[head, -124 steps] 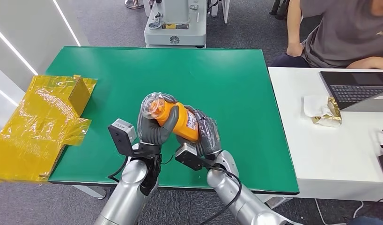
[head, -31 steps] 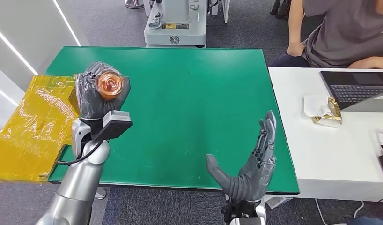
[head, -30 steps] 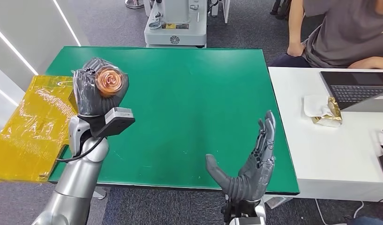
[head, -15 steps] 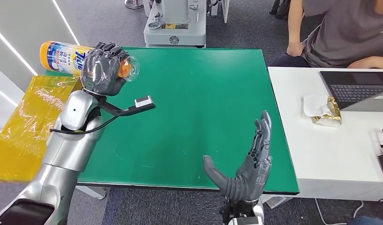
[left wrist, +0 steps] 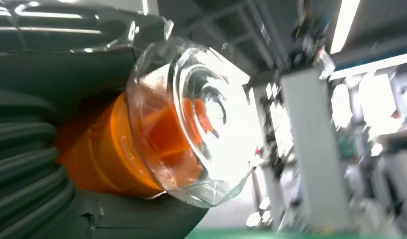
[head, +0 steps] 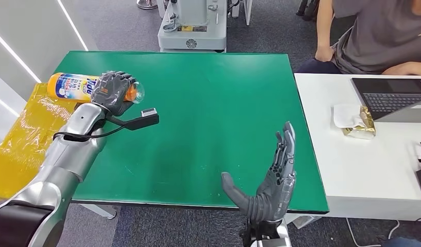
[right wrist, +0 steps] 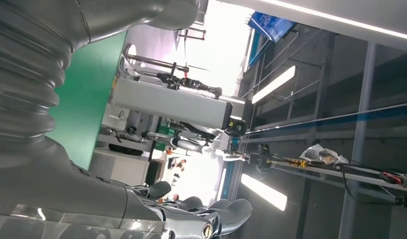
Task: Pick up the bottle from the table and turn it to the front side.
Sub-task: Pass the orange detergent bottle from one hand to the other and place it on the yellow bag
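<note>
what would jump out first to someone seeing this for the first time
The orange bottle, lying sideways in the left hand at the far left corner of the green table. Next, the right hand, raised open and empty at the near edge, and crinkled yellow packaging off the table's left side.

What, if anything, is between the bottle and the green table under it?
An air gap, and the yellow-wrapped box under the bottle's left part. The left robot hand holds the bottle on its side at the green table's far left corner, near the yellow wrapping, with bare mat beside it.

Green table (head: 213, 103) bare across middle; yellow box (head: 28, 134) flanks left edge, white desk (head: 363, 170) abuts right.
</note>
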